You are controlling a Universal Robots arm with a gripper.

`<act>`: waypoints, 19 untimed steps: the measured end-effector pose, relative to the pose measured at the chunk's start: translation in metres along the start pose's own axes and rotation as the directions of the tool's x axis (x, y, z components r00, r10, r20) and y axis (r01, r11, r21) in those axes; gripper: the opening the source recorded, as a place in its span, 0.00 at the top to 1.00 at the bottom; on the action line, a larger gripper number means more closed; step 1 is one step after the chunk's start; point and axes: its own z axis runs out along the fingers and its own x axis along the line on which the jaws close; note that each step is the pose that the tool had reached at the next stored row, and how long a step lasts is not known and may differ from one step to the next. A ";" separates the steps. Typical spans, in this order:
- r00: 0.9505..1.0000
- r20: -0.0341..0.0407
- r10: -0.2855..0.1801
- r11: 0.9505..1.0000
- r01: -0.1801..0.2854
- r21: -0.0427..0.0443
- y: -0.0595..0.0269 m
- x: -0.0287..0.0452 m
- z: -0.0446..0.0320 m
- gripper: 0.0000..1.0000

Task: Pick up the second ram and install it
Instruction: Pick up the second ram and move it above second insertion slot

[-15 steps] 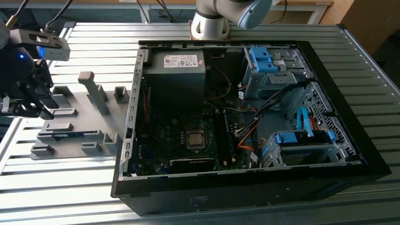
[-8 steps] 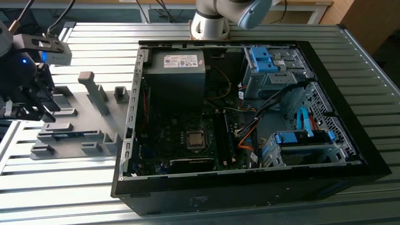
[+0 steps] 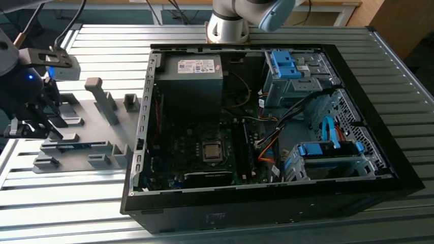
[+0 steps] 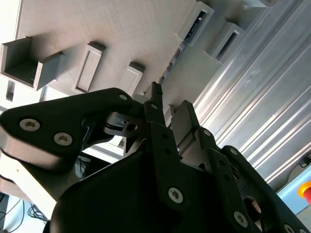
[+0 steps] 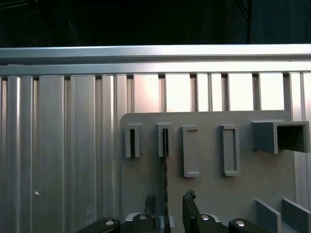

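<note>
Poised over grey holder (image 5: 243, 194) with claw (image 5: 169, 200) parted narrowly, straddling ram (image 5: 165, 170). Gap visible on each side of ram in first wrist view, with fingers (image 5: 189, 206) not closed on it. Standing on edge in holder's slots, thin, dark, not lifted. Beside holder, toward exterior view's right: open PC case (image 3: 271, 211) on slatted bench (image 3: 68, 203).

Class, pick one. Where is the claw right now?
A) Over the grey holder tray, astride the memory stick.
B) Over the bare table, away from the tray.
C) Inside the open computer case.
A: in the first wrist view the claw has a finger on each side of the memory stick, which stands on edge in the grey holder tray, outside the computer case.
</note>
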 end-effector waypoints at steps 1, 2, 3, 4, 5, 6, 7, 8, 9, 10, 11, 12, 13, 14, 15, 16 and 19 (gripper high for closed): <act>1.000 0.000 0.000 1.000 0.000 0.000 -0.0001 0.0001 0.0015 0.65; 1.000 0.000 0.000 1.000 0.000 0.000 -0.0001 0.0001 0.0029 0.65; 1.000 0.000 0.000 1.000 0.000 0.000 -0.0001 0.0002 0.0039 0.65; 1.000 0.000 0.000 1.000 0.000 0.000 -0.0001 0.0002 0.0047 0.65; 1.000 0.000 0.000 1.000 0.000 0.000 -0.0001 0.0002 0.0052 0.65; 1.000 0.000 0.000 1.000 0.000 0.000 -0.0001 0.0002 0.0053 0.65; 1.000 0.000 0.000 1.000 0.000 0.000 -0.0001 0.0002 0.0053 0.65; 1.000 0.000 0.000 1.000 0.000 0.000 -0.0001 0.0002 0.0053 0.65; 1.000 0.000 0.000 1.000 0.000 0.000 -0.0001 0.0002 0.0055 0.65; 1.000 0.000 0.000 1.000 0.000 0.000 -0.0002 0.0002 0.0060 0.65; 1.000 0.000 0.000 1.000 0.000 0.000 -0.0002 0.0002 0.0072 0.65; 1.000 0.000 0.000 1.000 0.000 0.000 -0.0002 0.0003 0.0088 0.65; 1.000 0.000 0.000 1.000 0.000 0.000 -0.0002 0.0003 0.0105 0.65; 1.000 0.000 0.000 1.000 0.000 0.000 -0.0002 0.0004 0.0124 0.65; 1.000 0.000 0.000 1.000 0.000 0.000 -0.0002 0.0004 0.0142 0.65; 1.000 0.000 -0.001 1.000 0.001 0.000 -0.0002 0.0005 0.0160 0.65; 1.000 0.000 -0.003 1.000 0.003 -0.001 -0.0003 0.0010 0.0214 0.65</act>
